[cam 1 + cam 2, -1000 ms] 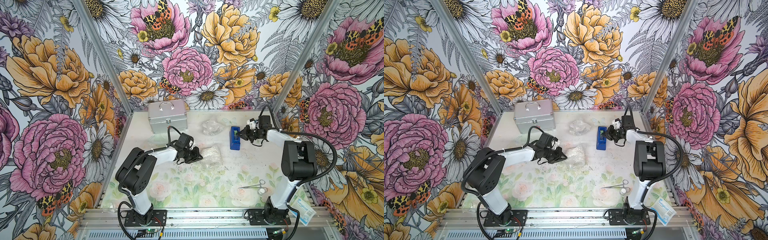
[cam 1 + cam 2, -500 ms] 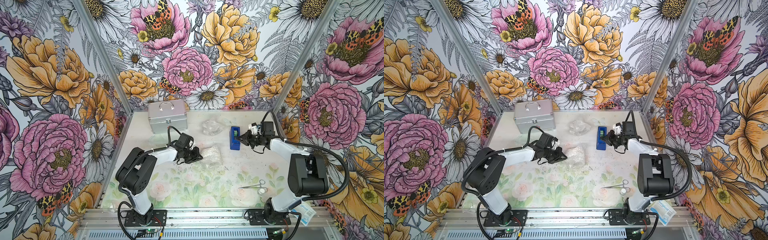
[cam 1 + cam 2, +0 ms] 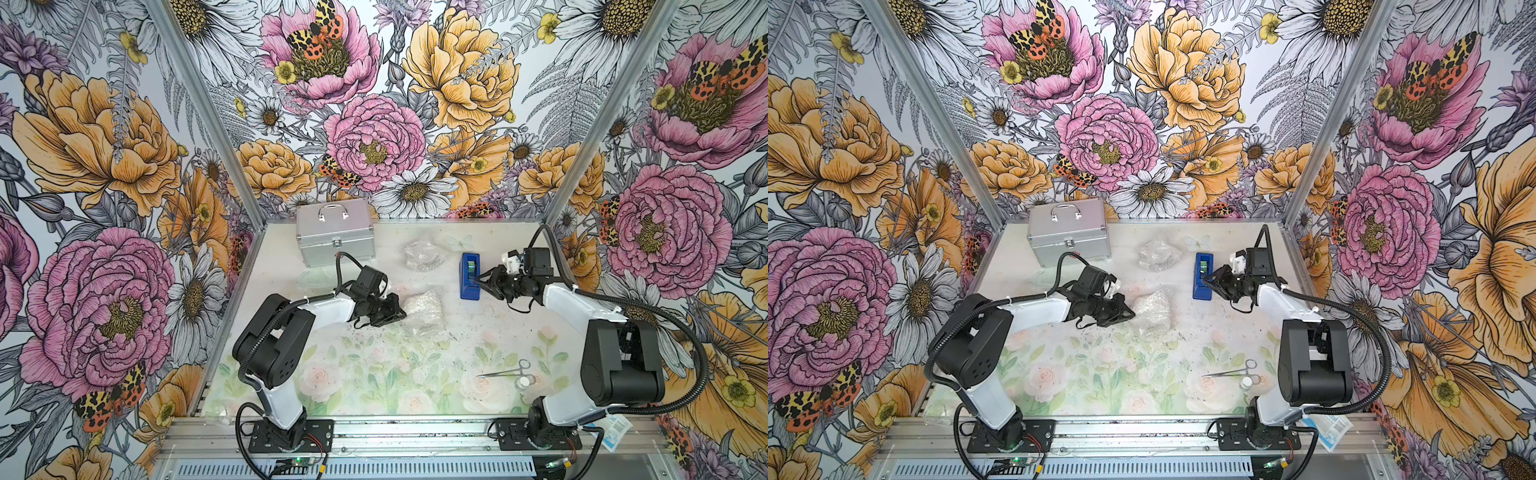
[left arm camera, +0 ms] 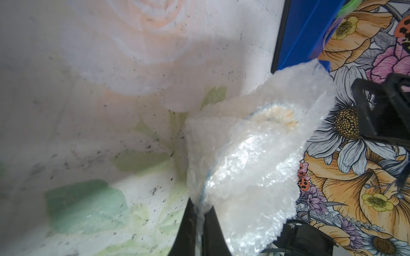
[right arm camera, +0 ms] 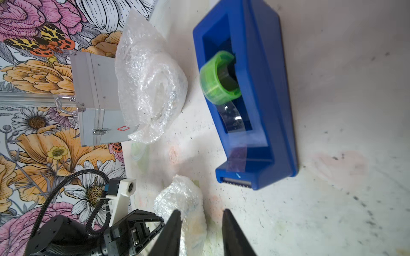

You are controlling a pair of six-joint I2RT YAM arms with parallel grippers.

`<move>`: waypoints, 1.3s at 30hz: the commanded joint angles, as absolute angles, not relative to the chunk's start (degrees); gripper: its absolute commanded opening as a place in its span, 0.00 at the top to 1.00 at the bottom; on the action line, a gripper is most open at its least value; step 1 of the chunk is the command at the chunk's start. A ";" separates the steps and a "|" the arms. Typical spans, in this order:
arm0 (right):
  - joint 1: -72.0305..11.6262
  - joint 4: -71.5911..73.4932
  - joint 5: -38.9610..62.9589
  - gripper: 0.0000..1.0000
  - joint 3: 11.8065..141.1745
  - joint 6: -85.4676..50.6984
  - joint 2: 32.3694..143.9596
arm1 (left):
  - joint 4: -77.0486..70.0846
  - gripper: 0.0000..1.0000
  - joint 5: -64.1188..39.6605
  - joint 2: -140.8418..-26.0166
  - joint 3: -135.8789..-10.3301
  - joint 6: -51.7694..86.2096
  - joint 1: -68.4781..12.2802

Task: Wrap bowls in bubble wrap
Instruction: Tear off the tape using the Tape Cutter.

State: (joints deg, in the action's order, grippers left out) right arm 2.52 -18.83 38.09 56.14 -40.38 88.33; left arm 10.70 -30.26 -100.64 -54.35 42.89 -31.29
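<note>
A bowl (image 4: 275, 115) shows faintly, blue and yellow, through the bubble wrap (image 4: 244, 159) bundled round it in the middle of the table (image 3: 422, 309) (image 3: 1152, 309). My left gripper (image 4: 199, 212) (image 3: 401, 313) is shut on the bundle's left edge. My right gripper (image 5: 201, 211) (image 3: 480, 280) stands open and empty just off the cutter end of the blue tape dispenser (image 5: 261, 110) (image 3: 469, 276), a little right of the bundle (image 5: 182, 204). A second bubble-wrap bundle (image 3: 424, 255) (image 5: 148, 88) lies further back; what it holds is hidden.
A silver metal case (image 3: 334, 237) (image 5: 95, 99) stands at the back left by the wall. Metal forceps (image 3: 505, 372) and a small white cap lie at the front right near the right arm's base. The dispenser holds a green tape roll (image 5: 219, 77).
My right gripper has come away from over the dispenser toward the front of the table, and its jaws have opened. The left gripper and the bundle have stayed put.
</note>
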 commanded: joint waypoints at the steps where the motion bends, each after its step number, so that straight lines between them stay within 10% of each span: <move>1: 2.19 -24.03 33.89 0.64 63.18 -33.96 91.04 | 11.43 0.94 -29.51 -101.60 -54.68 41.66 -31.68; 39: -0.22 -29.79 25.38 0.65 75.61 -23.14 111.04 | 11.37 0.95 -29.80 -101.78 -54.14 41.66 -31.76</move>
